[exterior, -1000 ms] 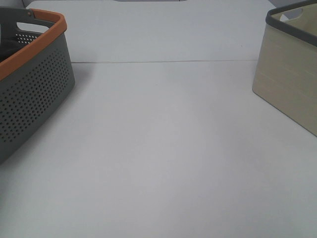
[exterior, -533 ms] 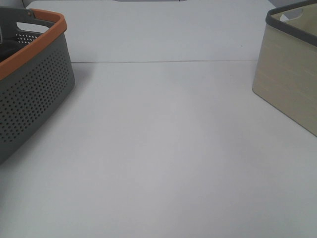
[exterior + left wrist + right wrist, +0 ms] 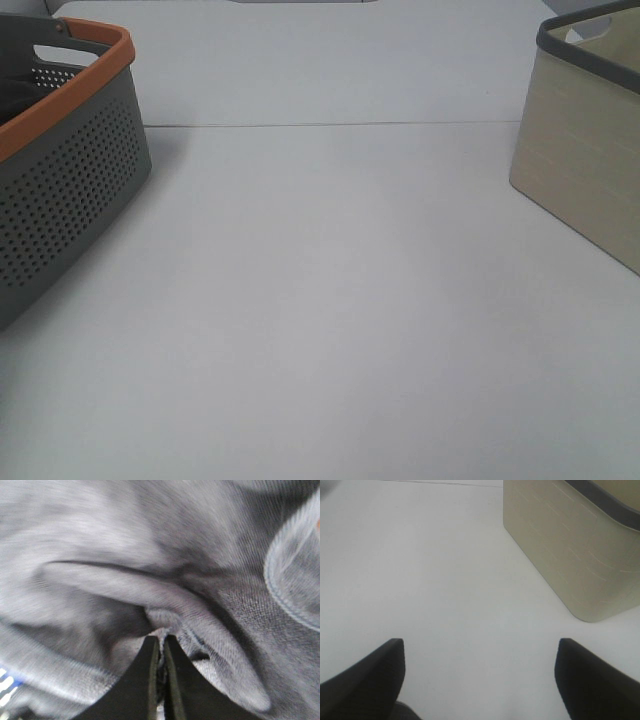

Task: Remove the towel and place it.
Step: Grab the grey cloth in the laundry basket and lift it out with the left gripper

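Note:
The dark navy-charcoal towel (image 3: 125, 545) fills the left wrist view in soft folds, with a hemmed edge at one side. My left gripper (image 3: 161, 645) is shut on a raised fold of the towel, its two black fingers (image 3: 145, 680) pressed together. In the exterior high view only a dark patch (image 3: 15, 95) shows inside the grey basket, and neither gripper shows there. My right gripper (image 3: 480, 647) is open and empty, well above the white table (image 3: 435, 570), beside the beige basket (image 3: 570, 545).
A grey perforated basket with an orange rim (image 3: 70, 170) stands at the left of the table. A beige basket with a dark rim (image 3: 585, 150) stands at the right. The white table (image 3: 330, 300) lies between them.
In the exterior high view a small grey shape at the left edge over the grey basket, seen half a second ago, no longer shows. Both baskets stay still.

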Controlling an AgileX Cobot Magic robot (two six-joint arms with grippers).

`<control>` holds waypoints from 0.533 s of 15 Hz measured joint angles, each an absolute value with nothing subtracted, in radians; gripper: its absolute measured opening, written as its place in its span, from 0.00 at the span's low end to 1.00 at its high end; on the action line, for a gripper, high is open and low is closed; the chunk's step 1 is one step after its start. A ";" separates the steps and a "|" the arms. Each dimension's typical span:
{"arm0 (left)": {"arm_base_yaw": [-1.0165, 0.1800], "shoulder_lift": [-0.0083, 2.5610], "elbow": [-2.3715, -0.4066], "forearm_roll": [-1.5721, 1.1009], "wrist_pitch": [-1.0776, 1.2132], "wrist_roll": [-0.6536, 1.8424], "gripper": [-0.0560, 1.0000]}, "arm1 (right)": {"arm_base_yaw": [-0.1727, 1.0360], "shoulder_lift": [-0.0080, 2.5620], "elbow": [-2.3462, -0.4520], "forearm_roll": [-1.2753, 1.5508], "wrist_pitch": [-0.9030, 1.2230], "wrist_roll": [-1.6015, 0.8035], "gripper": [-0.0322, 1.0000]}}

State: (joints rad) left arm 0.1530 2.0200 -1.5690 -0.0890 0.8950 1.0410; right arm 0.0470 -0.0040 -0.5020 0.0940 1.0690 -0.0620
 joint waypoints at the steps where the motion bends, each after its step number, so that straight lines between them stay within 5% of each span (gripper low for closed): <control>1: 0.153 1.994 -1.571 -0.097 0.899 1.011 0.05 | 0.047 -0.004 -0.502 0.094 1.069 -0.062 0.74; 8: 0.153 1.823 -1.686 -0.140 1.110 0.839 0.05 | 0.047 -0.004 -0.502 0.094 1.069 -0.062 0.74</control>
